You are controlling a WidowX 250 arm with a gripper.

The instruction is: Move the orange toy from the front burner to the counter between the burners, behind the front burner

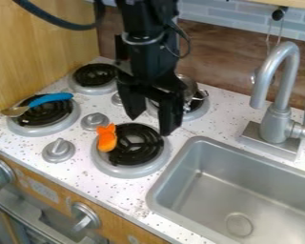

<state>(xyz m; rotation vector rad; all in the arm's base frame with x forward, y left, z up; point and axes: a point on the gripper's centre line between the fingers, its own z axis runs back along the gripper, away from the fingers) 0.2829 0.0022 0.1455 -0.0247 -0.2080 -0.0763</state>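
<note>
Hand: black two-finger gripper [153, 113], above the stove section of the bench [133, 193]; fingers spread well apart, nothing held between them.
Nearer finger: the finger on the view's left; orange thing beyond its tip, apart from it.
Orange thing: small orange toy [106, 138], lying at the left part of the front right burner [131, 164], over rim and coil; exact type cannot be told.
Bearing from hand: down and to the left in the view, toward the bench's front edge.
Long axis: near upright in the view, diagonal to the bench's front edge; narrower, lobed end toward the back, rounded end toward the front.
Knobs: one stove knob [95, 121] just beyond the orange thing; a second knob [58, 150] nearer the front edge.
Pot: metal pot [188, 87] on the back right burner, behind the hand in the view.
Utensil: blue handle [51, 98], grey head [15, 111], across the front left burner [36, 129].
Sink: metal basin [156, 190], right of the front right burner; faucet [280, 114] at its back edge.
</note>
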